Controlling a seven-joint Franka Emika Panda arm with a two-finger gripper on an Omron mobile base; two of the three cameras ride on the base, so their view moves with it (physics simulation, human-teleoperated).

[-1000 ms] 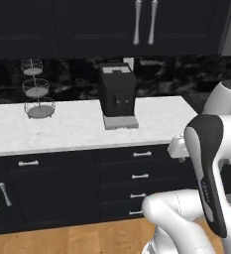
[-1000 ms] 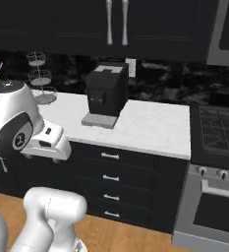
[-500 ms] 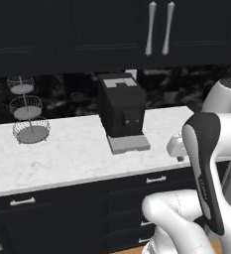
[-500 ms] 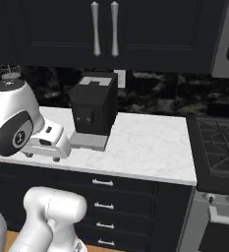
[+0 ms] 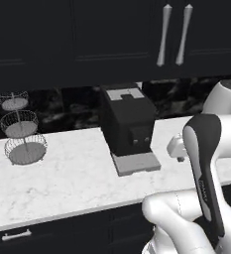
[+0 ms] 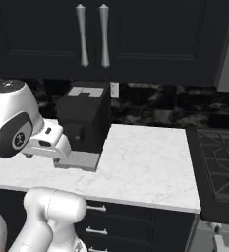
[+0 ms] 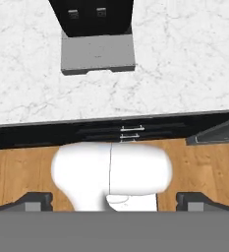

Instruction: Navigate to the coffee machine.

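Note:
The coffee machine (image 5: 129, 124) is a matte black box with a grey panel on top and a flat grey drip tray. It stands on the white marble counter (image 5: 62, 183) against the dark backsplash, straight ahead of me. From the right it shows as the coffee machine (image 6: 84, 120). In the hand view the coffee machine (image 7: 94, 15) sits at the top, its drip tray (image 7: 98, 51) below it. My gripper (image 7: 114, 202) is open with nothing between its fingertips (image 7: 35, 199). The hand hovers short of the counter's front edge, in front of the machine.
A three-tier wire basket stand (image 5: 22, 134) stands at the counter's left. A stove (image 6: 219, 162) adjoins the counter on the right. Dark upper cabinets with steel handles (image 6: 91, 34) hang above. Dark drawers (image 7: 128, 133) and wood floor (image 7: 17, 167) lie below the counter edge.
The base has driven closer to the counter, so the whole scene has shifted and the coffee machine looks larger and nearer. The arm holds the same pose.

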